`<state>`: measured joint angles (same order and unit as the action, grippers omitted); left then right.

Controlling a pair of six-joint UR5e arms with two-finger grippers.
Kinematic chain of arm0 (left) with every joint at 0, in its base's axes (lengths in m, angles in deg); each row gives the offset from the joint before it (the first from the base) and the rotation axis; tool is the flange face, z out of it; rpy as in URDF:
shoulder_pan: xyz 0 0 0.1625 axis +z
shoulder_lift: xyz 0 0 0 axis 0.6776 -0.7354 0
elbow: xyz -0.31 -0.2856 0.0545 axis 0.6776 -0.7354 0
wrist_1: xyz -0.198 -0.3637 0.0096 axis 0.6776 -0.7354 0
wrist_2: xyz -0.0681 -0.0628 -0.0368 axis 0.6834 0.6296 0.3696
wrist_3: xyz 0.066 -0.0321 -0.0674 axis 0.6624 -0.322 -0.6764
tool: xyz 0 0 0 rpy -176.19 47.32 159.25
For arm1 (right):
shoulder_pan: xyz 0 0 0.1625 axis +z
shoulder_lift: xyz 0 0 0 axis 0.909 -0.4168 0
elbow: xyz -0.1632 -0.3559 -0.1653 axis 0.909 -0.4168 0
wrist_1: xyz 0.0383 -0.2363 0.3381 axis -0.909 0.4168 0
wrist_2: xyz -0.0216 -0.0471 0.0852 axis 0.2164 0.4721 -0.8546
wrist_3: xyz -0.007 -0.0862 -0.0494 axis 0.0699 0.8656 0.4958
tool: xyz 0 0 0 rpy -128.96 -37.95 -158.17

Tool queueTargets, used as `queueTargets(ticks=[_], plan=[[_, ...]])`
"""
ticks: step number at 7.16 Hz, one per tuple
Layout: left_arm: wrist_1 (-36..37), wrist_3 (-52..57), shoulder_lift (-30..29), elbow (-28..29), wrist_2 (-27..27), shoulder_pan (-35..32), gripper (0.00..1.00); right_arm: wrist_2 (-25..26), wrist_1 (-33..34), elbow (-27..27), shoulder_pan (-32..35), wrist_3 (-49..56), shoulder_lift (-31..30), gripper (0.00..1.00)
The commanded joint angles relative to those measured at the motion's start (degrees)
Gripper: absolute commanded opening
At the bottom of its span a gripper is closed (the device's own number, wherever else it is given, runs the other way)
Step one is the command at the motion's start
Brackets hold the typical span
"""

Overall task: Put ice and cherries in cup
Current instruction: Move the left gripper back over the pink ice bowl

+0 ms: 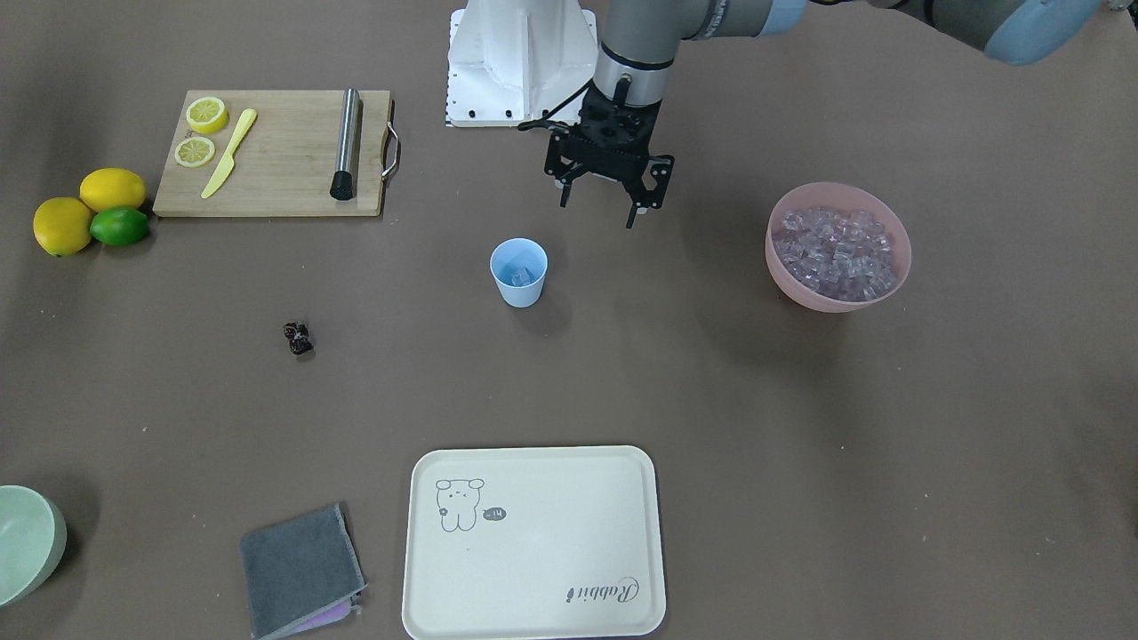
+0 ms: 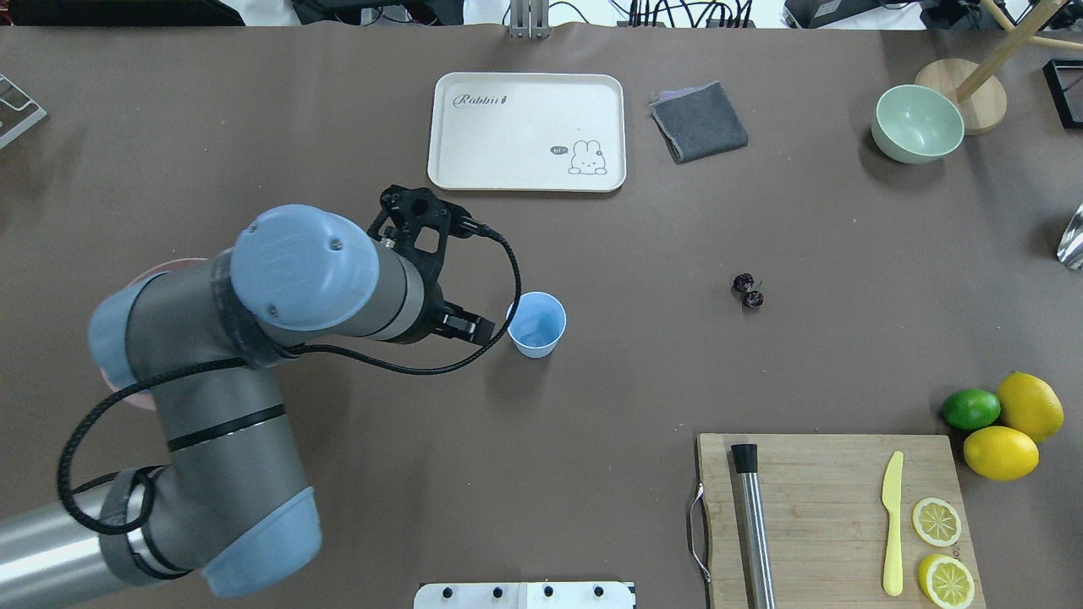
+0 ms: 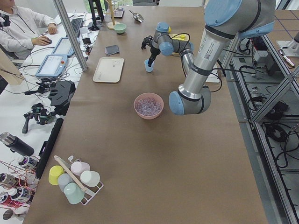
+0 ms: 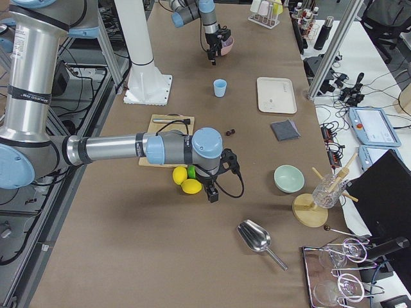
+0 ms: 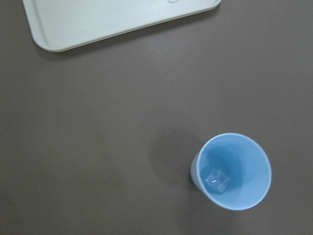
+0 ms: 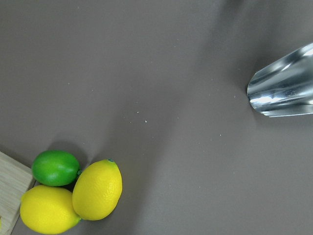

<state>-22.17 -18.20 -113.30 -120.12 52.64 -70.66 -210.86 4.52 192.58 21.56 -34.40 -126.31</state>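
Cutting board (image 2: 821, 499): against the robot's edge of the desk (image 2: 592, 406), toward the right end. It carries a metal rod (image 2: 751, 524), a yellow knife (image 2: 893, 523) and two lemon slices (image 2: 936, 521).
Whole fruit: two lemons (image 2: 1001, 452) and a lime (image 2: 970, 408), bunched together and touching, just past the board's far right corner.
Right arm (image 4: 160, 149): stretched low over the right end, between the lemons and the scoop.
Right jaws: seen only from the side camera; spread wide with nothing between them.
Scoop (image 6: 283, 90): shiny metal, lying at the right end beyond the fruit.
Cup (image 2: 536, 324): upright on the middle of the desk, with one ice cube (image 5: 218, 180) on its bottom.
Left arm (image 2: 305, 271): reaches in from the left end.
Left jaws: spread wide with nothing between them, raised over the desk just to the left of the cup and clear of it.
Ice (image 1: 834, 252): a heap filling the pink bowl (image 1: 898, 267), toward the left end, well apart from the cup.
Cherries (image 2: 748, 290): a small dark cluster on the bare desk, right of the cup and well apart from it.
Tray (image 2: 525, 127): cream, near the far edge, about the middle.
Cloth (image 2: 699, 121): grey, folded, just right of the tray.
Green bowl (image 2: 918, 123): near the far right corner.
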Motion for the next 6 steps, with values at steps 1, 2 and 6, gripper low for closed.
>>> queueTargets(ticks=[1,2,6], plan=[[-0.65,0.23,12.34,-7.91,7.31,-2.48,0.91,-0.01,0.00,-0.03,0.00,-0.10,-0.02,1.00],[-1.00,0.40,15.61,-9.06,7.87,-4.15,0.91,-0.01,0.00,-0.03,0.00,-0.10,-0.02,1.00],[-16.47,-6.79,31.37,-8.90,7.79,-6.62,0.88,-0.01,0.00,-0.12,0.00,-0.19,-0.02,1.00]])
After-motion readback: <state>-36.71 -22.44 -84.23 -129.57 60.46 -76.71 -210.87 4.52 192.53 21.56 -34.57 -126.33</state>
